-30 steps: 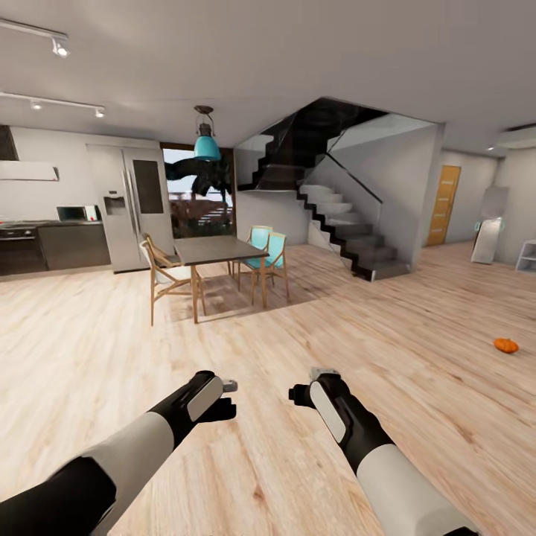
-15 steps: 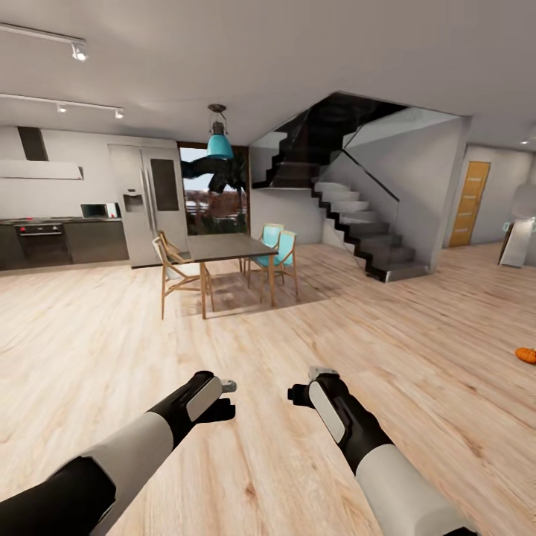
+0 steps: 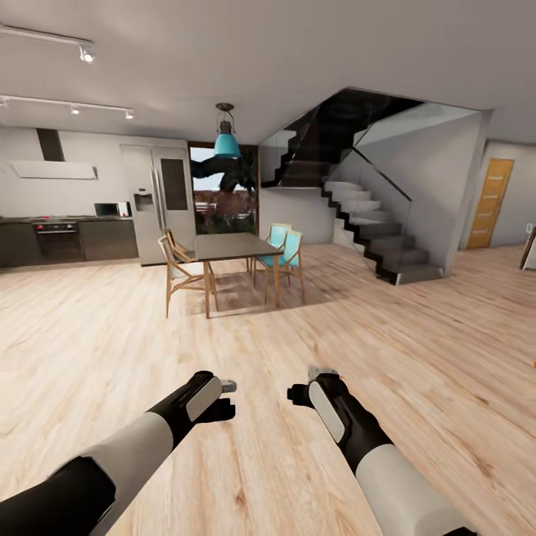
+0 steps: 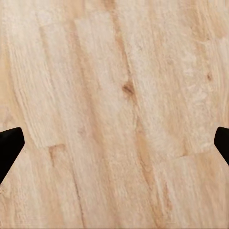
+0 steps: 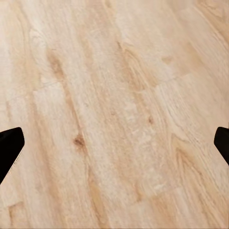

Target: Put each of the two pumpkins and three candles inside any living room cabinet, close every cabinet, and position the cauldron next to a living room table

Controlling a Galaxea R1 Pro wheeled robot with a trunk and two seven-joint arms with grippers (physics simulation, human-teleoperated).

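Note:
Both arms reach forward and low over the wooden floor. In the head view my left gripper (image 3: 225, 398) and right gripper (image 3: 301, 388) hang above bare planks. In the left wrist view the left gripper (image 4: 114, 149) is open, its dark fingertips (image 4: 9, 145) far apart with nothing between them. The right gripper (image 5: 114, 149) is open and empty in the same way. A thin orange sliver of a pumpkin (image 3: 534, 362) lies on the floor at the head view's right edge. The candles, the cabinet and the cauldron are out of view.
Ahead stand a dark dining table (image 3: 234, 246) with wooden and teal chairs (image 3: 289, 257), a kitchen counter (image 3: 67, 240) and fridge (image 3: 165, 201) at the back left, a staircase (image 3: 376, 238) behind a glass panel, and an orange door (image 3: 491, 202) at the far right.
The whole view has swung to the left: the dining table, stairs and door have slid rightward in the picture, and the pumpkin has slipped almost off the right edge. Arms hold the same pose.

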